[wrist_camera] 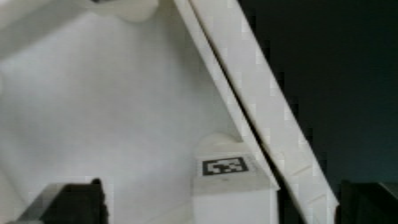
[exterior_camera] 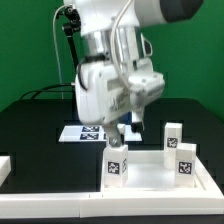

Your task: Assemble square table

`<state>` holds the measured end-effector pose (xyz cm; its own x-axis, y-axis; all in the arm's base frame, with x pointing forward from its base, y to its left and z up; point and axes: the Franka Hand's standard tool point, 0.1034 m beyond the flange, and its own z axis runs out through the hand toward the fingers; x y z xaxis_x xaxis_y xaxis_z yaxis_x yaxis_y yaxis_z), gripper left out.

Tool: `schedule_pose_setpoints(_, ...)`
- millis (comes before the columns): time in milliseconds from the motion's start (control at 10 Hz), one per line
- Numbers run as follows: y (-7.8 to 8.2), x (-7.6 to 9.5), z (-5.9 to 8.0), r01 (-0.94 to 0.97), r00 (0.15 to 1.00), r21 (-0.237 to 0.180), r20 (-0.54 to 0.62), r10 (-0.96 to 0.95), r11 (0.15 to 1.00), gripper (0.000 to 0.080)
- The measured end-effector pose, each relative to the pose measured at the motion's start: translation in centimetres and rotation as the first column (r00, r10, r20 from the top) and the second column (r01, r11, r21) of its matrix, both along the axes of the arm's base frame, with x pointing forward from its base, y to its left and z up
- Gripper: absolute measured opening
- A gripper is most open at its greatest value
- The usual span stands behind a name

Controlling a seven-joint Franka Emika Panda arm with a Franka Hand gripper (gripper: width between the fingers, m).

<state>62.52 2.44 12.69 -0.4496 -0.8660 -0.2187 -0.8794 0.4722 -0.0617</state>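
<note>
Four tagged legs (exterior_camera: 117,163) stood upright on white slab (exterior_camera: 150,178), at front of black table (exterior_camera: 35,115). Hovered claw (exterior_camera: 122,128) low over slab beside nearest leg, fingers (wrist_camera: 71,205) apart, holding nothing. Lay marker board (exterior_camera: 82,133) behind. Ran white rail (exterior_camera: 40,205) along front edge.

4 upright legs (exterior_camera: 116,163) ring slab (exterior_camera: 150,178); slab middle open; pincer (exterior_camera: 118,138) crowds nearest leg.
</note>
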Motion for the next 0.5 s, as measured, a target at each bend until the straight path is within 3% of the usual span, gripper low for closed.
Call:
schedule_pose_setpoints(100, -0.1, 0.32, 1.28, 0.003, 1.0, 0.009, 0.016, -0.003, 1.0, 0.0649)
schedule_pose_setpoints(500, -0.18, 0.0, 0.3, 0.002, 1.0, 0.0, 0.004, -0.002, 1.0, 0.0649)
